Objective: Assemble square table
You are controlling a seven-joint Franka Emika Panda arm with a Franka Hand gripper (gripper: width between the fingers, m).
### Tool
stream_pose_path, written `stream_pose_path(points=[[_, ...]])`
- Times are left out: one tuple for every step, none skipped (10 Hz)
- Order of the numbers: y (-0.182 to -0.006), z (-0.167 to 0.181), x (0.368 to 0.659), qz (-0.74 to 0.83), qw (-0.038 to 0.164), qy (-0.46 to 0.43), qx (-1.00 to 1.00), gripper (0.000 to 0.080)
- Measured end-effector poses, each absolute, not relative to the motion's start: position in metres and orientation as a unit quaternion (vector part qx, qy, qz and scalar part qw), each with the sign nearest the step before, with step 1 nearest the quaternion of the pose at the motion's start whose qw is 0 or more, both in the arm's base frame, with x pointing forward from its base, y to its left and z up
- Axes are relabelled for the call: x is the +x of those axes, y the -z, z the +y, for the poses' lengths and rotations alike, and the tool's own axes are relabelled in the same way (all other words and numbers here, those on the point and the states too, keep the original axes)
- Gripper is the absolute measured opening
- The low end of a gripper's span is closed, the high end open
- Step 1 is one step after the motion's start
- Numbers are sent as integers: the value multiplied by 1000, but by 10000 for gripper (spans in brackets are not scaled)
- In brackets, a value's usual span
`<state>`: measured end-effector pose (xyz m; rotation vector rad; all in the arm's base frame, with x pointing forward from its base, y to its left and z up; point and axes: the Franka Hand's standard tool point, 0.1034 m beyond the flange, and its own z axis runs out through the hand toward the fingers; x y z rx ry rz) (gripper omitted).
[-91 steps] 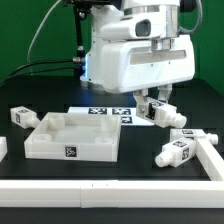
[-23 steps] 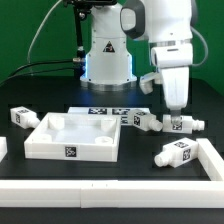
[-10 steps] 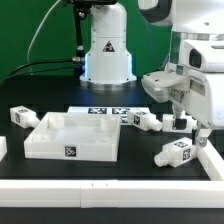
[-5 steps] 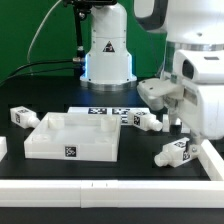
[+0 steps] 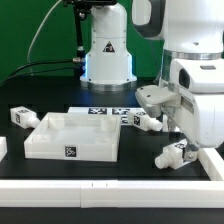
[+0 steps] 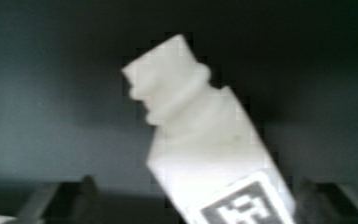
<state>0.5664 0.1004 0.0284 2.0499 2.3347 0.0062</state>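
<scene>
The white square table top (image 5: 68,140) lies rim up at the exterior view's left. Three stubby white legs show: one at the far left (image 5: 22,116), one behind the top's right corner (image 5: 146,121), and one lying at the front right (image 5: 172,154). My gripper (image 5: 186,143) has come down over the front-right leg, and the big white hand hides part of it. In the wrist view that tagged leg (image 6: 202,130) runs between my two dark fingers (image 6: 62,196). A dark gap shows on each side, so the gripper (image 6: 194,200) is open around it.
The marker board (image 5: 100,111) lies flat behind the table top, in front of the robot base (image 5: 105,60). A long white bar (image 5: 100,186) runs along the front edge and turns up the right side (image 5: 212,160), close to the front-right leg.
The hand has dropped lower and come forward over the front-right leg, now covering a leg farther back on the right. The leg that was in my gripper earlier now lies on the table behind the top's right corner.
</scene>
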Motion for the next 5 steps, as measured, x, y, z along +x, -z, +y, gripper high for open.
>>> stream_pose_path(points=[[-29,100,567,751,18,-2,660,386],[-29,100,567,751,18,-2,660,202],[-28,100,567,751,18,-2,660,77],[-28,100,567,751,18,-2,660,77],[-28,100,567,751,18,-2,660,15]])
